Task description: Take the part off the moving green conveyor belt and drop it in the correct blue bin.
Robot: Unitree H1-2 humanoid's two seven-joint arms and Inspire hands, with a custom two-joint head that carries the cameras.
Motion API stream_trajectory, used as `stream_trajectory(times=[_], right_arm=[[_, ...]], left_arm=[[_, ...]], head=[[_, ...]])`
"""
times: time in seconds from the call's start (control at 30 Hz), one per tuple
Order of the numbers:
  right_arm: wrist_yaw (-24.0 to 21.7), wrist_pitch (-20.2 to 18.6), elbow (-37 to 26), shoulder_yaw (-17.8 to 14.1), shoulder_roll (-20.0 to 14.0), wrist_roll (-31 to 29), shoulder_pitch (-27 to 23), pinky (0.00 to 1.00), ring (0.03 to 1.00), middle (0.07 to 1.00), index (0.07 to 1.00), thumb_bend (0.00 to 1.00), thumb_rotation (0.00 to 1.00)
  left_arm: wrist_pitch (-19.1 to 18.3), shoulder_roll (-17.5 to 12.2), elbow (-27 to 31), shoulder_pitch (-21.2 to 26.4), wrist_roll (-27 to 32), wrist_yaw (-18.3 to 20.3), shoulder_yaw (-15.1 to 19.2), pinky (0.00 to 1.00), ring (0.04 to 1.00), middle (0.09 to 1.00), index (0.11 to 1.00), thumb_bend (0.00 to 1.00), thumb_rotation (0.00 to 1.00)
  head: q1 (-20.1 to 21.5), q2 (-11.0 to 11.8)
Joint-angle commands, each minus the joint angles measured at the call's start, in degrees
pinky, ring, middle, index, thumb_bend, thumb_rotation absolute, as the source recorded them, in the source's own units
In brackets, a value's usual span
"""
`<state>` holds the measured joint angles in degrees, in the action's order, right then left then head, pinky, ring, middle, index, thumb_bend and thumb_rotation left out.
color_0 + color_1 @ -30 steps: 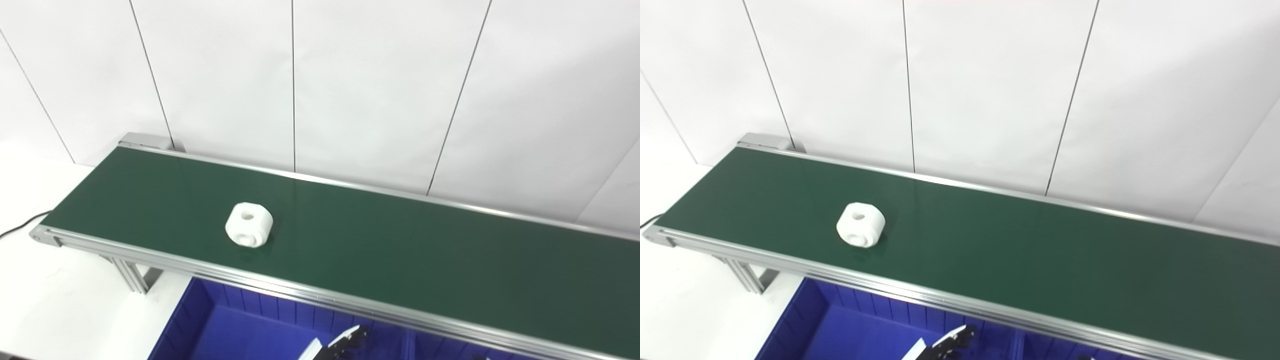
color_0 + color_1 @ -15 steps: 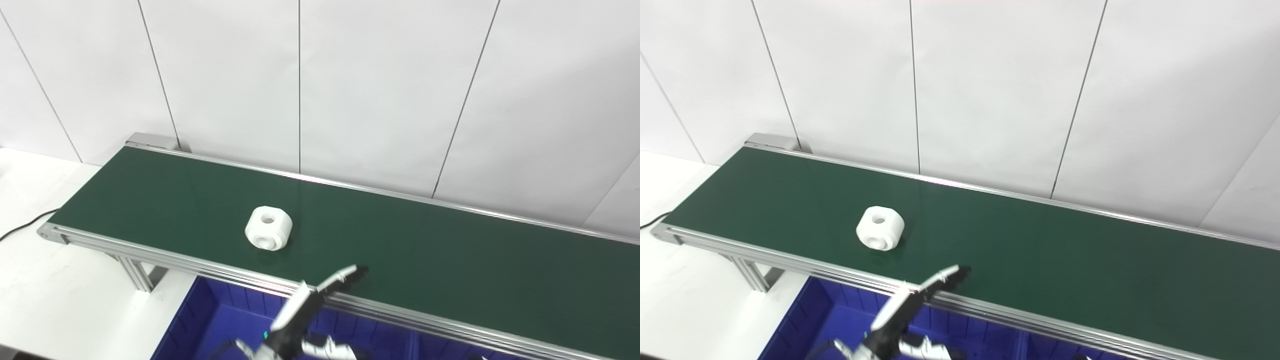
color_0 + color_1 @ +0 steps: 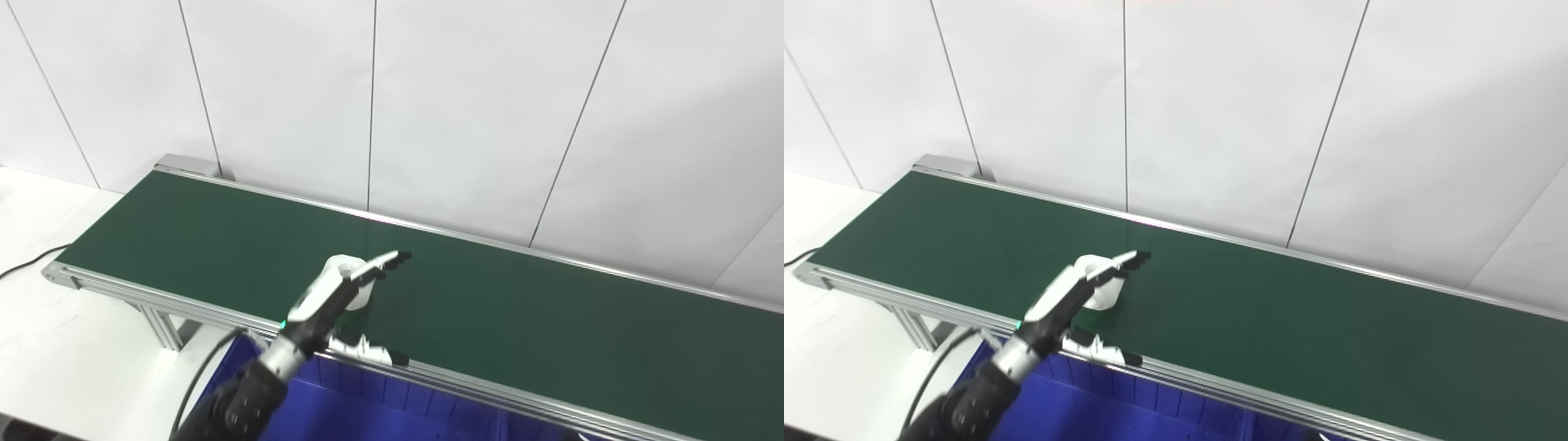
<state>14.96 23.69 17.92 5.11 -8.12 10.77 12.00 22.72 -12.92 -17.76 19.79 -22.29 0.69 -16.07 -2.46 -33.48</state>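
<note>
A white blocky part (image 3: 344, 264) with a round hole on top lies on the green conveyor belt (image 3: 520, 318), left of the middle. My left hand (image 3: 334, 294) is open and reaches over the belt from the front. Its fingers (image 3: 386, 258) stretch above and just past the part, and its thumb (image 3: 367, 353) sticks out to the right over the belt's front rail. The hand hides most of the part, and I cannot tell whether they touch. The same shows in the right eye view, with the hand (image 3: 1069, 294) over the part (image 3: 1105, 297). Only the tip of my right hand is in view, at the bottom edge, right of the middle.
A blue bin (image 3: 367, 416) sits below the belt's front rail, with a divider wall (image 3: 503, 425) to its right. The belt's left end rests on a metal leg (image 3: 162, 324) on a white table. A black cable (image 3: 24, 269) lies at far left. White wall panels stand behind.
My left hand has risen from over the blue bin, crossed the front rail and come over the part. The part has ridden to the right along the belt. The camera has shifted slightly.
</note>
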Motion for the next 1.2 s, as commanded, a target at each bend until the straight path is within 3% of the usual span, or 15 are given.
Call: stream_trajectory(times=[0.0,0.33,0.5,0.93,1.0,1.03,1.07,1.1,1.13,1.17], right_arm=[[1.84,3.23,-1.65,0.26,-0.45,0.21,-0.09,0.64,0.754,0.788,0.789,0.59,0.68],[1.88,3.20,-2.25,1.01,-0.71,-1.15,-0.44,0.66,0.753,0.790,0.795,0.57,0.73],[1.91,3.21,-1.97,0.95,-0.80,-1.19,-0.69,0.66,0.749,0.787,0.795,0.58,0.75],[5.73,3.23,-1.96,1.65,-1.99,1.35,-0.31,0.65,0.739,0.765,0.766,0.65,0.79],[6.40,3.23,-2.22,1.82,-2.20,2.04,-0.15,0.64,0.736,0.765,0.766,0.65,0.80],[6.74,3.23,-2.31,1.86,-2.24,2.15,-0.09,0.64,0.733,0.764,0.765,0.64,0.80],[6.99,3.23,-2.36,1.90,-2.26,2.19,-0.05,0.64,0.729,0.762,0.762,0.65,0.79],[7.08,3.23,-2.42,1.98,-2.36,2.01,-0.02,0.64,0.728,0.761,0.762,0.65,0.79],[7.18,3.23,-2.48,1.98,-2.39,1.98,0.02,0.65,0.727,0.761,0.760,0.65,0.78],[7.26,3.23,-2.51,2.00,-2.42,1.99,0.05,0.65,0.727,0.761,0.760,0.65,0.78]], left_arm=[[-0.31,-0.65,-1.42,3.83,-1.40,-0.78,1.13,0.82,0.879,0.904,0.901,0.67,0.37],[-3.00,-1.23,-12.13,11.26,-9.90,-3.58,0.22,0.78,0.861,0.914,0.926,0.69,0.30],[-5.56,-0.98,-17.43,14.61,-14.44,-4.89,-1.85,0.82,0.890,0.923,0.935,0.69,0.27],[-7.40,3.03,-31.16,19.14,-18.24,-12.10,-6.37,0.86,0.887,0.897,0.903,0.68,0.02],[-4.61,3.93,-33.63,19.47,-17.25,-14.52,-6.33,0.81,0.848,0.862,0.867,0.69,0.01],[-3.04,4.55,-34.97,19.58,-16.86,-16.02,-6.34,0.72,0.782,0.816,0.821,0.67,0.00],[-1.94,4.98,-35.97,19.71,-16.61,-17.09,-6.38,0.59,0.660,0.713,0.738,0.63,0.00],[-0.77,5.52,-36.82,19.72,-16.48,-18.48,-6.42,0.55,0.630,0.687,0.717,0.62,0.00],[0.04,5.99,-37.41,19.69,-16.20,-19.35,-6.38,0.44,0.472,0.553,0.608,0.53,0.00],[0.60,6.27,-37.88,19.72,-15.94,-19.94,-6.41,0.43,0.458,0.541,0.596,0.52,0.00]], head=[[0.46,-0.97],[1.18,-3.43],[0.77,-4.03],[0.56,-5.26],[0.70,-5.51],[0.80,-5.78],[0.80,-5.78],[0.92,-6.03],[0.96,-6.10],[0.96,-6.10]])
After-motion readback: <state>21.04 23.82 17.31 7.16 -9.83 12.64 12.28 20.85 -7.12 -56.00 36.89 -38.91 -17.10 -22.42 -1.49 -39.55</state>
